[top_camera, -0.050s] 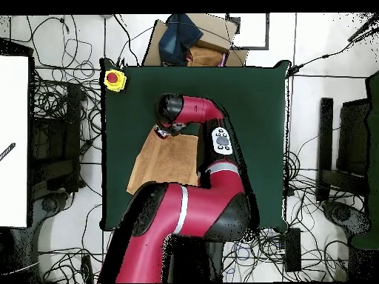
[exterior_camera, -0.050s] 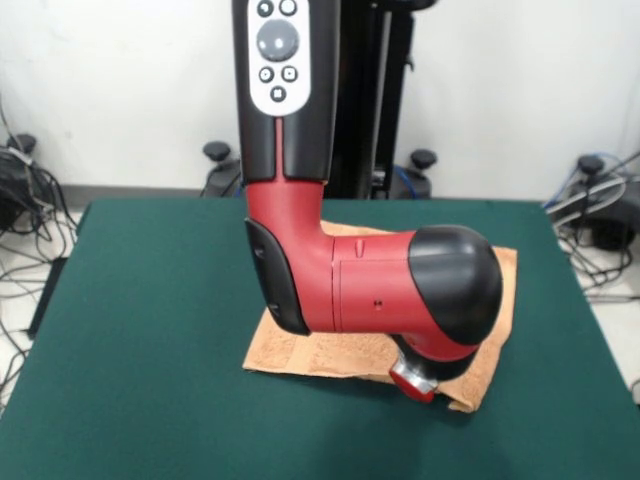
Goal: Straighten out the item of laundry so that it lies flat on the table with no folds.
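One peach terry towel point(exterior_camera, -0.050s: 300, 350) on the green surface point(exterior_camera, -0.050s: 150, 300), light and floppy, so I'd pinch a hemmed corner; can't tell whether the tool point(top_camera, -0.050s: 164, 132) is spread or closed.

One camera looks across the table point(exterior_camera, -0.050s: 150, 330) at close range, facing the arm point(exterior_camera, -0.050s: 370, 285); another looks straight down from high up (both share the tabletop).

A yellow box with a red button point(top_camera, -0.050s: 114, 79) sits at one table corner; a cardboard box point(top_camera, -0.050s: 209, 44) (a dark cloth draped over it) and tangled cables point(top_camera, -0.050s: 63, 111) occupy the floor.
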You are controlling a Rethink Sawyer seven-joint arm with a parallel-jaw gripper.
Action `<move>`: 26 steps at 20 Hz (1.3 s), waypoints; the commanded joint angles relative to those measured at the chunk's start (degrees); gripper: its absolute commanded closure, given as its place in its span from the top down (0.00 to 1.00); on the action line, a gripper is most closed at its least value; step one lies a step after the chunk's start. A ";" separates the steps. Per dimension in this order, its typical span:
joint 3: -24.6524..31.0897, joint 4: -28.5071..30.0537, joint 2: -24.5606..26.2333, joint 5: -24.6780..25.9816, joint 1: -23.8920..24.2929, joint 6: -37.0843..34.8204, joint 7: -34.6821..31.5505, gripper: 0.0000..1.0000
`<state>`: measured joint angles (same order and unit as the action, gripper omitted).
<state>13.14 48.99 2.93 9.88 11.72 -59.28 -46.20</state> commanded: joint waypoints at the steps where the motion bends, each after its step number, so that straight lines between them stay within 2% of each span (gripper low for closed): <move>1: -1.95 7.90 -1.67 0.59 0.74 -1.32 -10.12 0.00; 6: -2.52 9.21 -2.31 1.37 0.98 -1.18 -9.85 0.00; 26: -2.74 5.47 1.06 1.71 -0.09 2.68 -12.23 0.00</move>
<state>11.72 52.15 0.91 10.40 11.97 -59.29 -46.20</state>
